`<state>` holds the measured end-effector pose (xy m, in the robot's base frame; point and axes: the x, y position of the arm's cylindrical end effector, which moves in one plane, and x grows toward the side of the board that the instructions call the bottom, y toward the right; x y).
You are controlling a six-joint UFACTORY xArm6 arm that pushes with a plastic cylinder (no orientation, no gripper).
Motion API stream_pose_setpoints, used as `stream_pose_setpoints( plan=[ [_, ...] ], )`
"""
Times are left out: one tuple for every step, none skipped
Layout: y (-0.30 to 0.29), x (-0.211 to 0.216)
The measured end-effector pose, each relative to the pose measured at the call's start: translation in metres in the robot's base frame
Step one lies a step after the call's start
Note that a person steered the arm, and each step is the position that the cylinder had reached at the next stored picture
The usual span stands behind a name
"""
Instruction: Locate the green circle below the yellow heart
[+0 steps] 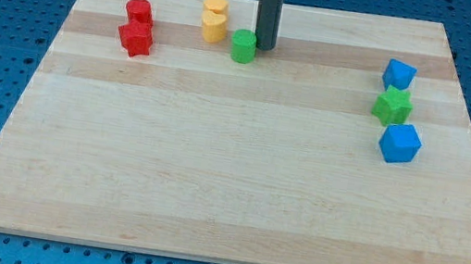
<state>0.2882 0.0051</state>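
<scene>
The green circle [244,46] stands near the board's top, just right of and slightly below the yellow heart [215,27]. A second yellow block [214,6] sits right above the heart, touching it. My tip [263,46] is down on the board right beside the green circle's right side, touching or nearly touching it. The dark rod rises straight up from there out of the view's top.
Two red blocks [138,12] [135,39] sit at the top left. At the right, a blue block [399,75], a green star [393,106] and a blue cube [399,143] form a column. The wooden board [226,196] lies on a blue pegboard table.
</scene>
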Motion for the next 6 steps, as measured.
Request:
stream_pose_setpoints(
  plan=[
    [0.0,-0.04],
    [-0.002,-0.029],
    [-0.002,0.003],
    [-0.014,0.021],
    [-0.027,0.023],
    [-0.04,0.047]
  ],
)
